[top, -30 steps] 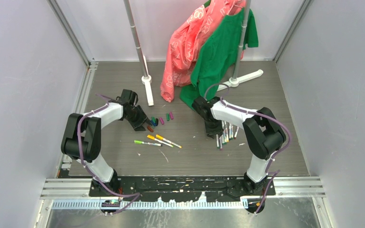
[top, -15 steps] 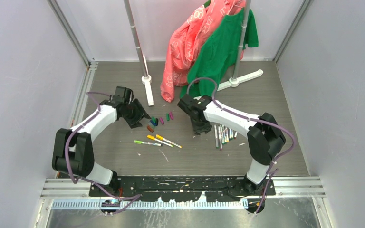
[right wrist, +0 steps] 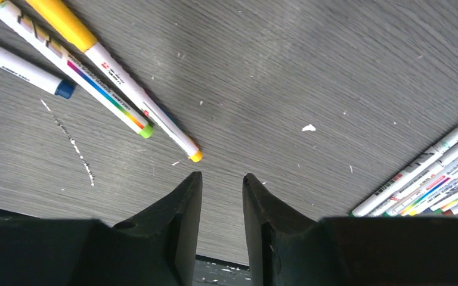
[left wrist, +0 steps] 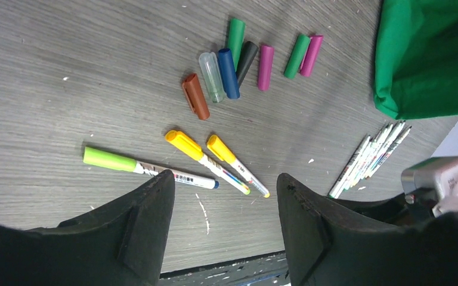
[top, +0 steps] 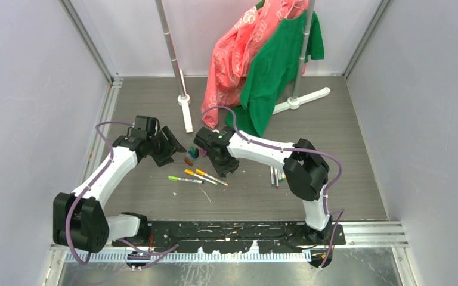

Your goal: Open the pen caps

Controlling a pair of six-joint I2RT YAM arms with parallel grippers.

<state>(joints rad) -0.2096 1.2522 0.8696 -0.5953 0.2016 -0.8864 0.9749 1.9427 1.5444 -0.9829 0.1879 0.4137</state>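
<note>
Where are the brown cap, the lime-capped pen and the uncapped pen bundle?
brown cap [left wrist: 195, 96], left wrist view, middle of cap.
lime-capped pen [left wrist: 150, 170], left wrist view, white barrel midway.
uncapped pen bundle [left wrist: 367, 159], left wrist view, mid barrels.

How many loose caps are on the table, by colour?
Green caps: 2
Magenta caps: 2
Blue cap: 1
Black cap: 1
Clear cap: 1
Brown cap: 1
Total: 8
</note>
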